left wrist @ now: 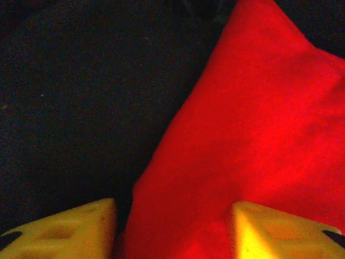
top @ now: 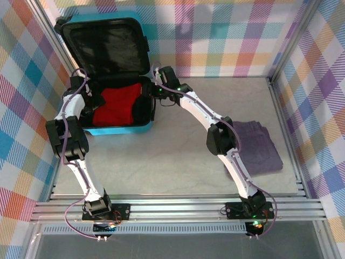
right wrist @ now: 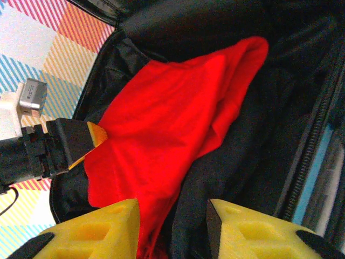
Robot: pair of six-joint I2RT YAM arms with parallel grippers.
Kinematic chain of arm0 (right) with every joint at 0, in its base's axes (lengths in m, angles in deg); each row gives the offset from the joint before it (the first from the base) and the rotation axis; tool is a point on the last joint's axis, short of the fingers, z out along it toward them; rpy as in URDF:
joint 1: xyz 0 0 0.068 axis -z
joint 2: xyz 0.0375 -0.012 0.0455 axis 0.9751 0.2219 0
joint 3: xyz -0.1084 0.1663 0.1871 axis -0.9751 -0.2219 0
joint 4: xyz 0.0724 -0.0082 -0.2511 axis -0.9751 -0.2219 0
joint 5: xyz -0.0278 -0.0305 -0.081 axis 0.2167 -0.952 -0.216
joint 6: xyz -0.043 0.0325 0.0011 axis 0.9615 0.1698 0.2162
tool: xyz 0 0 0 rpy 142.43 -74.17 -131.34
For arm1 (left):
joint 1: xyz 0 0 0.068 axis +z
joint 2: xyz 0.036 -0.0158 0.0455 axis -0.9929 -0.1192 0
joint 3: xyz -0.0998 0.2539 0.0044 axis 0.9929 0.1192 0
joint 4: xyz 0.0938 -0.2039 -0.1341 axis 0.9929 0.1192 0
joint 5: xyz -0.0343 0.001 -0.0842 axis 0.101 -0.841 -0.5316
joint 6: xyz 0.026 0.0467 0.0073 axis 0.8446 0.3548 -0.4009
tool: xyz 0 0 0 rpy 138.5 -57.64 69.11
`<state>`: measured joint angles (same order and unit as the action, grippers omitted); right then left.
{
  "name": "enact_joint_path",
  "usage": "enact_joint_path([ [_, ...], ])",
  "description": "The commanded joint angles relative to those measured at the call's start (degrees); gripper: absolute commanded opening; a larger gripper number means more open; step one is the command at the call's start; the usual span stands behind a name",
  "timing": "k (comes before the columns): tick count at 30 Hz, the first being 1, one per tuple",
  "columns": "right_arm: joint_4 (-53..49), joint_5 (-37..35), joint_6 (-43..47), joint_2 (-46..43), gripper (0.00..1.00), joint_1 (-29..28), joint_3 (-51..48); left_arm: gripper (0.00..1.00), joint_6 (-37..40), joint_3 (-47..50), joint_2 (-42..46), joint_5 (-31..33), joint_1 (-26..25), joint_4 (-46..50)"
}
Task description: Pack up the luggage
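Note:
The luggage [top: 121, 129], a turquoise hard-shell suitcase, lies open at the back left with its lid [top: 102, 48] raised against the wall. A red garment [top: 116, 105] lies inside on black fabric [right wrist: 242, 151]. My left gripper [top: 96, 105] is down at the garment's left edge. Its jaws [left wrist: 172, 232] stand apart, with red cloth [left wrist: 259, 118] lying loose between them. My right gripper [top: 152, 91] hovers at the suitcase's right side, open [right wrist: 172, 229], above the red garment's [right wrist: 161, 124] edge. The left gripper [right wrist: 64, 145] touches the cloth's left side.
A folded purple garment [top: 259, 145] lies on the grey table [top: 178, 162] to the right, beside the right arm. Checkered walls close in the back and both sides. The suitcase's zipper edge [right wrist: 312, 156] runs close to the right gripper.

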<state>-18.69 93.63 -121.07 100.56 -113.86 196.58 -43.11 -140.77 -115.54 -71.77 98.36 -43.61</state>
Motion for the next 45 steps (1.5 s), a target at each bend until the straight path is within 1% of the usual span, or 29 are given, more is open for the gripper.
enact_joint_path([
  [1, -0.42, -1.48, 2.90, -5.00, 0.39, 0.52, -3.14, 0.57, 0.13, -1.71, 5.02, 0.02, 0.66, 0.40],
  [7, 3.78, -2.51, 3.69, -11.87, 0.39, 1.26, -14.71, 0.59, -0.16, -1.27, 9.26, 0.12, 0.39, 1.11],
  [10, 5.75, -3.14, 3.90, -15.86, 0.39, 1.94, -21.29, 0.60, -0.92, -1.16, 10.09, -3.11, -0.45, 0.77],
  [15, 9.79, -3.99, 4.14, -23.43, 0.39, 3.81, -34.43, 0.60, -1.55, -1.74, 9.59, -4.10, -5.99, -0.25],
  [22, 10.25, -5.78, 6.34, -34.18, 0.39, 7.88, -50.69, 0.60, -3.30, -2.58, 5.31, -4.47, -13.88, -2.07],
  [27, 9.15, -7.26, 7.97, -42.07, 0.39, 11.11, -61.52, 0.59, -4.60, -2.08, 1.01, -4.30, -17.33, -4.12],
  [30, 8.09, -8.31, 8.60, -46.85, 0.39, 13.22, -67.71, 0.59, -5.92, -2.38, -2.59, -4.69, -18.10, -5.60],
  [33, 6.97, -9.74, 8.92, -51.67, 0.39, 15.07, -73.23, 0.59, -7.21, -2.85, -5.87, -6.43, -18.27, -7.56],
  [36, 4.80, -11.84, 8.71, -55.78, 0.40, 16.64, -77.28, 0.59, -7.85, -3.25, -8.42, -7.36, -18.62, -8.88],
  [39, 2.35, -14.05, 7.95, -59.17, 0.40, 18.51, -80.28, 0.59, -8.20, -3.90, -10.59, -7.60, -18.97, -9.21],
  [43, -1.38, -15.19, 6.15, -61.54, 0.40, 22.63, -82.48, 0.58, -8.37, -4.12, -11.36, -7.86, -19.18, -9.43],
  [45, -2.82, -16.11, 5.65, -62.30, 0.45, 24.50, -83.30, 0.58, -8.18, -3.75, -9.98, -7.44, -19.16, -9.48],
])
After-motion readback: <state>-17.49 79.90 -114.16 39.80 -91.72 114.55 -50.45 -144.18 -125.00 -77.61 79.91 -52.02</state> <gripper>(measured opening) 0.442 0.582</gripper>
